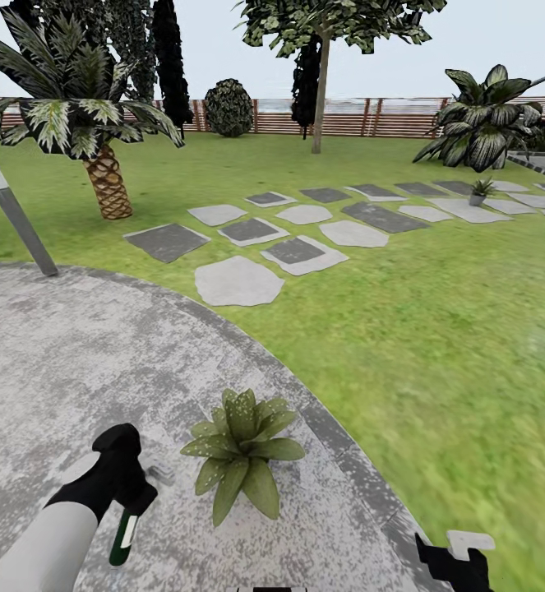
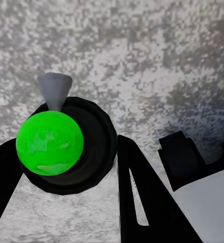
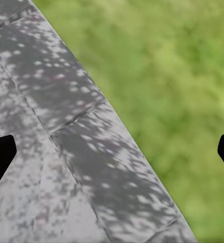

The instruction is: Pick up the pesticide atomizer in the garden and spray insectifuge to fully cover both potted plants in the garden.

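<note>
Atomizer (image 1: pixel 125 530) clamped in left gripper (image 1: pixel 132 501), beside potted plant (image 1: pixel 243 456) on patio (image 1: pixel 75 353).

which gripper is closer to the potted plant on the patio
Left. The left gripper, holding the spray bottle, is right beside the potted plant; the right gripper sits off at the patio edge.

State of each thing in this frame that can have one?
Pesticide atomizer: held between the left gripper's jaws, above the patio.
Near potted plant: upright on the patio.
Far potted plant: upright on a stepping stone.
Right gripper: open, holding nothing.
</note>
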Tool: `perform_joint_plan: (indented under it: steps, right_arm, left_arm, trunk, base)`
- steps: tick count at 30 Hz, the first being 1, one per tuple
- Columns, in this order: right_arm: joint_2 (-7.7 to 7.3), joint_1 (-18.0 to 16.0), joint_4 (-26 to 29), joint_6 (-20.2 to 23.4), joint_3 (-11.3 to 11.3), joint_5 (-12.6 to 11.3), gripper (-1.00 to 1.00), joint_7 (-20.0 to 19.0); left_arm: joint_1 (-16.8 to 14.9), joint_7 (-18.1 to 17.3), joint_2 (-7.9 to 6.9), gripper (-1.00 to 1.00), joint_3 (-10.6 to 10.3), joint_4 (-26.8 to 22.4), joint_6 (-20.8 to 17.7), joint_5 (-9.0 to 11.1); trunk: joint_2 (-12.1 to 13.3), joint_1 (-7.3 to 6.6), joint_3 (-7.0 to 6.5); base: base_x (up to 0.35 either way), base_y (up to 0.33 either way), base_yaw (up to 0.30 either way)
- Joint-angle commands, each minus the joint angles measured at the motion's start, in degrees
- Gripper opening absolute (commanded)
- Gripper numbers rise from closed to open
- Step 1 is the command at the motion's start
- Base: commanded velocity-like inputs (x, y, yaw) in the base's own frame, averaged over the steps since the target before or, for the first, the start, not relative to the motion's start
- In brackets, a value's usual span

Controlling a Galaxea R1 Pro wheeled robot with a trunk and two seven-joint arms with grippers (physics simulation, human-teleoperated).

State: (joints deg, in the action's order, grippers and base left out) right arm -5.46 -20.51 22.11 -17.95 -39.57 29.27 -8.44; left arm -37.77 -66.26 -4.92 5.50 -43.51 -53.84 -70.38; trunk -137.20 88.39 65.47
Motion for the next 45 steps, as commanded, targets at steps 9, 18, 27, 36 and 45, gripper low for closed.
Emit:
perform_joint_plan:
  steps: [9,18,27,36,45]
  right_arm:
    - [-0.29,-0.1,0.0,-0.4,-0.5,0.3,1.0,-0.4]
    - [-0.25,-0.1,-0.1,-0.5,-0.5,0.3,1.0,-0.3]
    - [-0.25,-0.1,-0.1,-0.5,-0.5,0.3,1.0,-0.3]
    - [-0.25,-0.1,-0.1,-0.5,-0.5,0.3,1.0,-0.3]
    - [-0.25,-0.1,-0.1,-0.5,-0.5,0.3,1.0,-0.3]
  left_arm:
    - [1.7,3.3,0.18,-1.0,0.3,1.4,3.0,4.7]
    - [2.0,4.5,0.34,-1.0,0.3,1.7,3.4,4.9]
    - [2.0,4.6,0.41,-1.0,0.2,1.6,3.4,4.9]
    - [2.0,6.8,2.25,-1.0,0.2,1.6,3.4,4.9]
    - [2.0,8.4,2.55,-1.0,0.3,1.6,3.4,5.1]
  trunk:
    - [0.0,-0.01,0.05]
    - [0.0,-0.01,0.24]
    - [0.0,-0.01,0.48]
    - [0.0,-0.01,0.49]
    - [0.0,-0.01,0.49]
  base:
    - [0.0,0.0,0.0]
    - [0.0,0.0,0.158]
    - [0.0,-0.077,0.216]
    - [0.0,-0.265,0.01]
    - [-0.107,-0.262,0.113]
